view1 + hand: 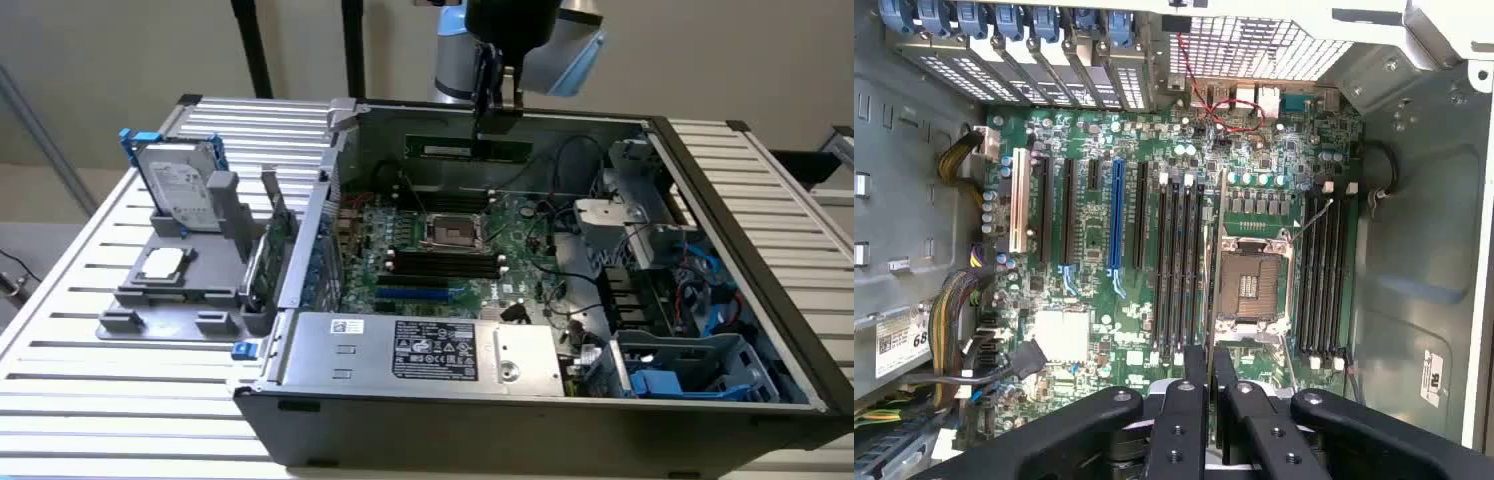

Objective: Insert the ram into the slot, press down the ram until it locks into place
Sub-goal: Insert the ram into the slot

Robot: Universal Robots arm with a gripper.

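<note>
Silver slats of the table (94, 400) run along the near edge. An open computer case (534, 430) stands on them toward the exterior view's right, its near wall close to the table's near edge. A grey fixture (160, 290) carrying a hard drive (180, 190) sits toward the table's edge on the exterior view's left. Behind it all is a pale wall (107, 50).

The pincer (489, 125) hangs over the case's far wall, clamped on the ram (467, 150). The ram lies level beneath it, above the motherboard (527, 230) and apart from the slots (441, 262).

The wrist view looks straight down onto the board. There the pincer (1210, 365) grips the ram (1212, 260) seen edge-on, a thin line between one bank of slots (1179, 270) and the silver processor socket (1249, 285). A second bank (1319, 270) lies past the socket, near the case wall.
</note>
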